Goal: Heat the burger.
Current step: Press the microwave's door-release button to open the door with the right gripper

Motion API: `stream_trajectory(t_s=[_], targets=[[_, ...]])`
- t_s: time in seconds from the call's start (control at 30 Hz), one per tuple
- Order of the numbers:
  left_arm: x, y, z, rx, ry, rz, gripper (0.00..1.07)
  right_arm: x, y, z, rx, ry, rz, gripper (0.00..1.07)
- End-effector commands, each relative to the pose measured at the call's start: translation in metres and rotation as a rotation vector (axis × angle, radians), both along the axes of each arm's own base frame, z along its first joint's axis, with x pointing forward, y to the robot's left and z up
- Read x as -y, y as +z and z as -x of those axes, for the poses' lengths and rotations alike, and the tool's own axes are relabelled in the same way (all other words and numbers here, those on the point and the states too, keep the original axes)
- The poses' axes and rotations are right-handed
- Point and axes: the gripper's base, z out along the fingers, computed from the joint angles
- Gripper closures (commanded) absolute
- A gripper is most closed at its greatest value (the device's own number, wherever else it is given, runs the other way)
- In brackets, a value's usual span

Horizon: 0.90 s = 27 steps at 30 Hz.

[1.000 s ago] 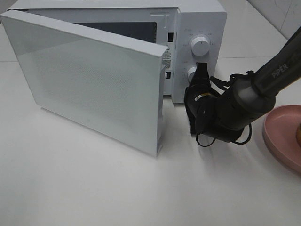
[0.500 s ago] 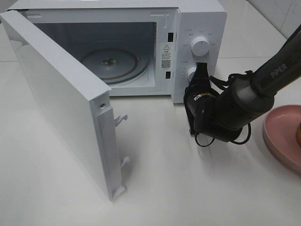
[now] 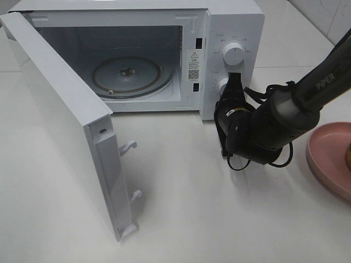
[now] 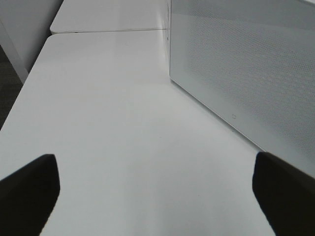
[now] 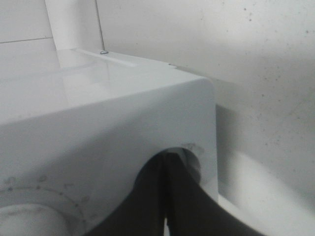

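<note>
The white microwave (image 3: 233, 24) stands at the back with its door (image 3: 60, 115) swung wide to the left, baring the glass turntable (image 3: 131, 74) in an otherwise bare cavity. Of the burger (image 3: 349, 155) only a brown sliver shows, on the pink plate (image 3: 326, 159) at the right edge. My right gripper (image 3: 235, 81) is shut, its tips against the lower knob (image 3: 224, 85); in the right wrist view the right gripper (image 5: 167, 156) has its dark fingers pressed together at the control panel. My left gripper (image 4: 155, 162) is open over bare table beside the door (image 4: 246, 64), holding nothing.
The open door juts far out over the left front of the white table (image 3: 219, 219). An upper knob (image 3: 234, 53) sits above the lower one. The right arm (image 3: 307, 104) stretches in from the right, over the plate's side.
The microwave door has swung from partly closed to wide open, uncovering the turntable. The right arm and gripper have stayed put at the lower knob.
</note>
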Motion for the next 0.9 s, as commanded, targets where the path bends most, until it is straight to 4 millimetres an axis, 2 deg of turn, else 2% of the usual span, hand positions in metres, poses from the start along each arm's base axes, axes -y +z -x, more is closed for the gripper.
stream_trajectory(t_s=[0.03,0.5,0.9], targets=[[0.0,0.0,0.003,0.023,0.004,0.0,0.07,0.007,0.052,-0.029,0.328,-0.034,0.013,1.07],[0.0,0.0,0.003,0.023,0.004,0.0,0.07,0.002,0.033,-0.007,0.095,0.115,-0.003,1.07],[0.0,0.0,0.003,0.023,0.004,0.0,0.07,0.008,0.037,0.016,0.012,0.196,0.017,1.07]])
